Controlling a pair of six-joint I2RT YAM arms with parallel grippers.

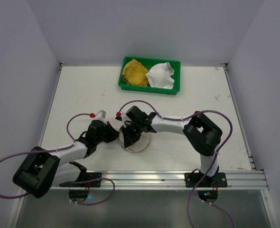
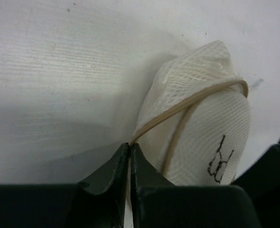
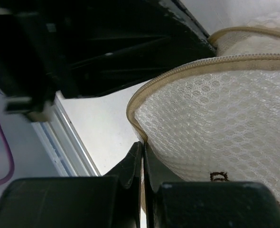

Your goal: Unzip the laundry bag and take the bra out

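Observation:
The laundry bag (image 1: 139,140) is a cream-white mesh pouch with tan rims, lying near the table's front middle, mostly hidden under both grippers in the top view. My left gripper (image 2: 130,146) is shut on the bag's tan rim (image 2: 187,100); the mesh (image 2: 211,137) bulges to its right. My right gripper (image 3: 143,145) is shut on the bag's rim (image 3: 133,114) too, with mesh (image 3: 216,128) spreading to the right. In the top view the left gripper (image 1: 115,133) and right gripper (image 1: 129,134) meet over the bag. The zipper pull and the bra do not show.
A green tray (image 1: 177,88) at the back middle holds a yellow cloth (image 1: 134,72) and a white cloth (image 1: 161,75). A small grey piece (image 1: 102,114) left of the bag is part of my left gripper. An aluminium rail (image 1: 168,176) runs along the front edge.

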